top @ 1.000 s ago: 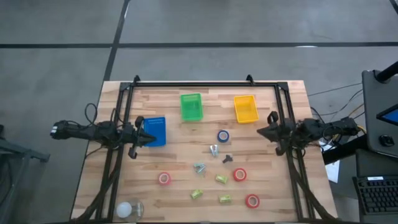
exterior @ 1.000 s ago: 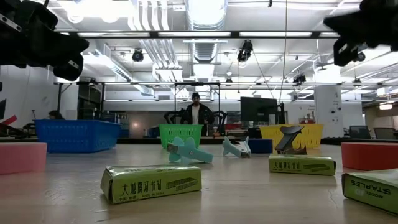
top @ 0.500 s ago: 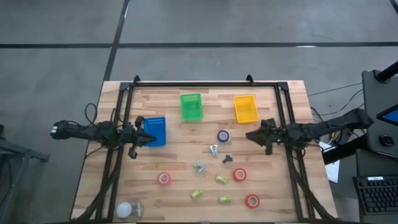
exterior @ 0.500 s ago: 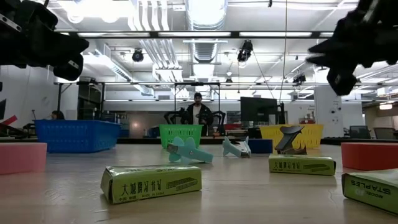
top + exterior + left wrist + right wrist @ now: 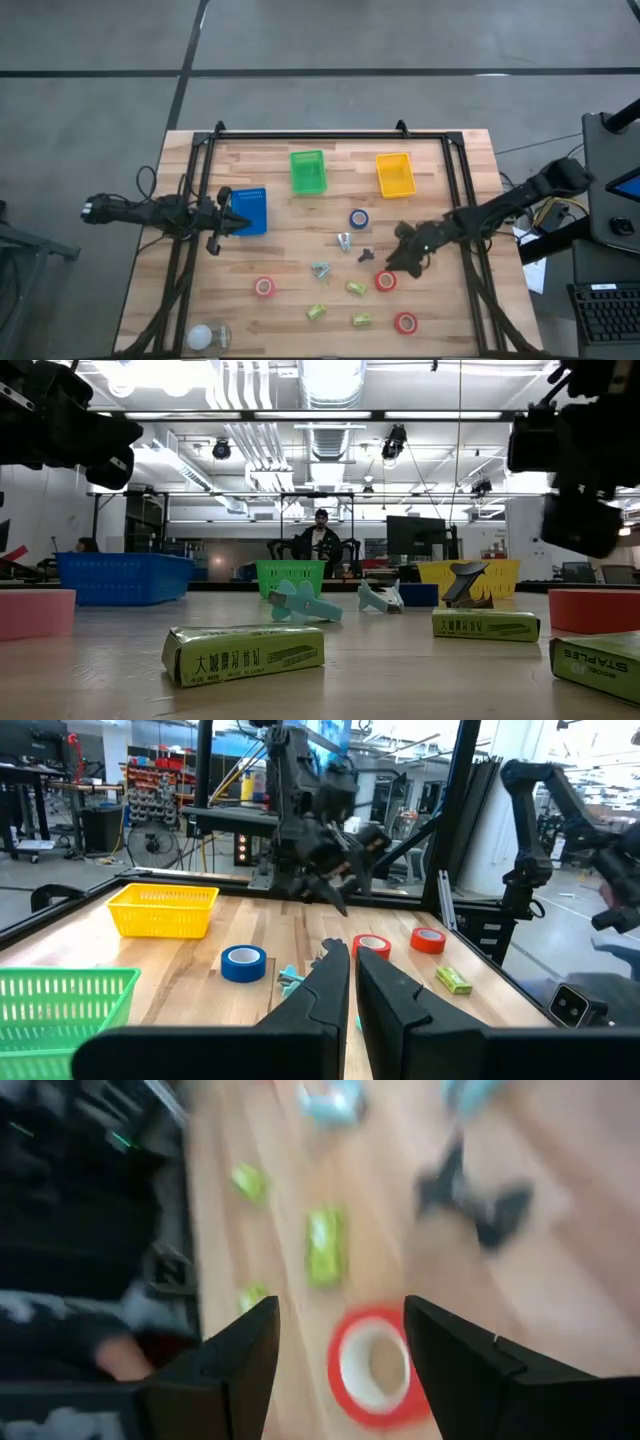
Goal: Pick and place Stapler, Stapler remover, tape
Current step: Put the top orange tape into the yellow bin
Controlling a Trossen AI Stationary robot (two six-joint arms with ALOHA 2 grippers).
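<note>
The right gripper [image 5: 397,262] is hanging low over the worktop [image 5: 440,300], directly above a red tape roll [image 5: 386,281] that is lying flat near the right side of the scatter. In the right wrist view its jaws are standing wide apart with nothing between them, and the red ring [image 5: 378,1369] is sitting framed in the gap, not yet touched. The step in hand looks like the approach for picking up this roll.

The other tape is lying apart from it: a blue roll [image 5: 359,218] toward the baskets, a red roll [image 5: 264,288] on the left side, and another red one [image 5: 405,323] near the front edge. A dark staple remover [image 5: 366,255] is lying just beside the target, with green staple boxes [image 5: 355,288] nearby. Blue [image 5: 249,211], green [image 5: 308,171] and yellow [image 5: 395,174] baskets are standing along the far side.

The left gripper [image 5: 228,222] is waiting at the blue basket, its jaws nearly together and holding nothing.

Next, the right arm probably needs to drop straight down so the fingers straddle the ring, close across it, then lift clear without nudging the remover.
</note>
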